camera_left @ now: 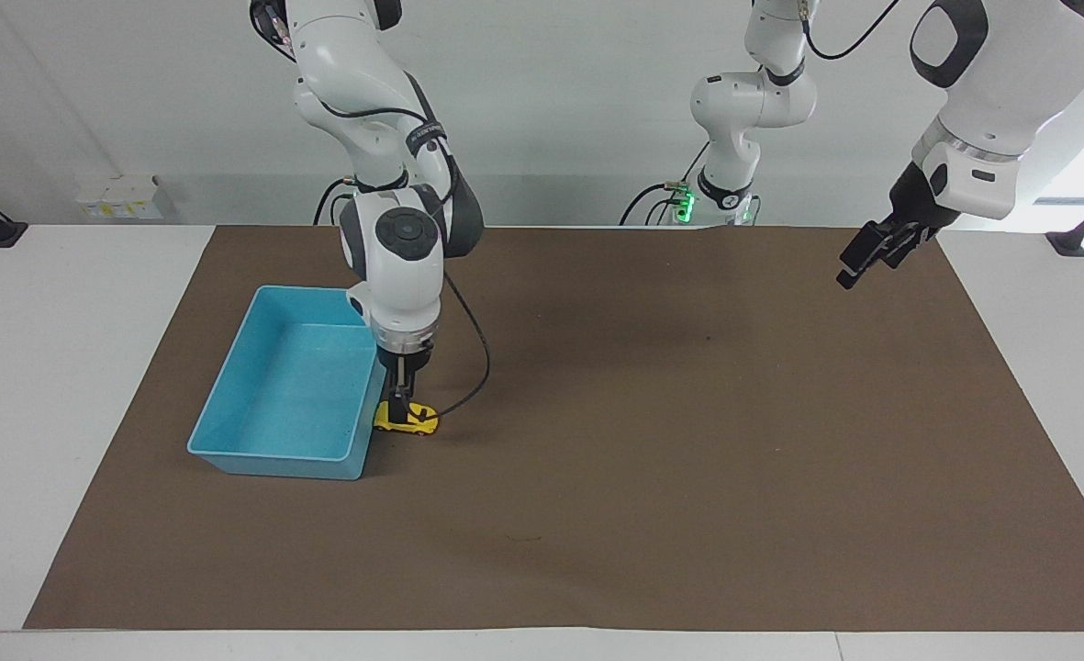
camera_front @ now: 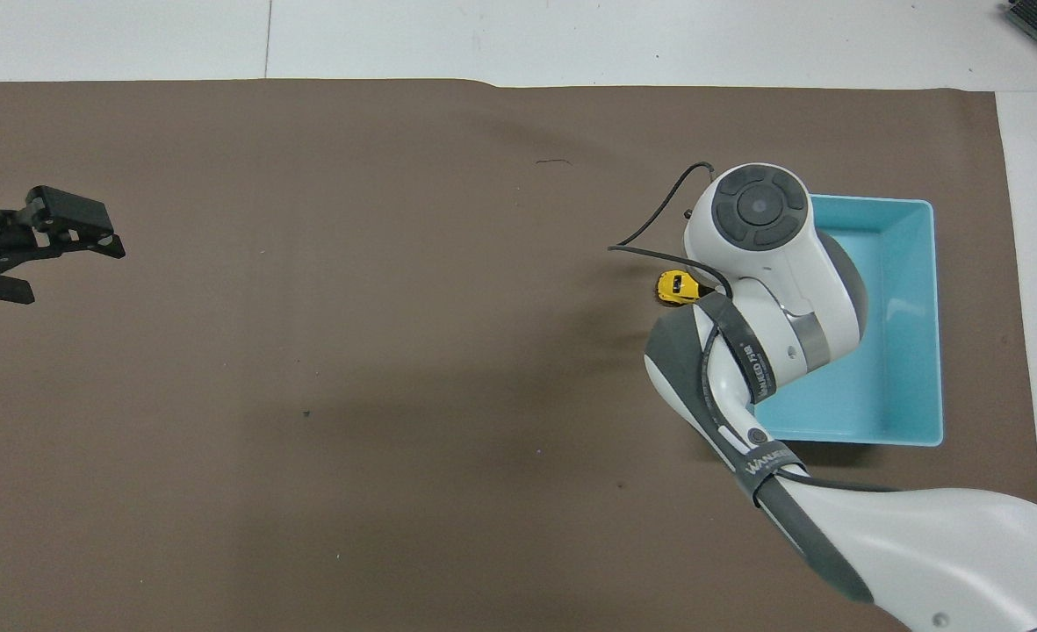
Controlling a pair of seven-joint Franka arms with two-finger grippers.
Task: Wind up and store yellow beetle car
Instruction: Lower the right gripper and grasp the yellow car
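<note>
The small bright yellow beetle-shaped toy car (camera_left: 406, 420) sits on the brown mat (camera_left: 652, 441), touching the outer wall of the light blue plastic bin (camera_left: 271, 452), toward the right arm's end of the table and well in from the mat's edges. The right gripper (camera_left: 404, 406) points straight down onto the car's roof with its fingers apart, still above the body. The left gripper (camera_left: 875, 254) hangs high over the mat's edge at the left arm's end, fingers spread and holding nothing.
</note>
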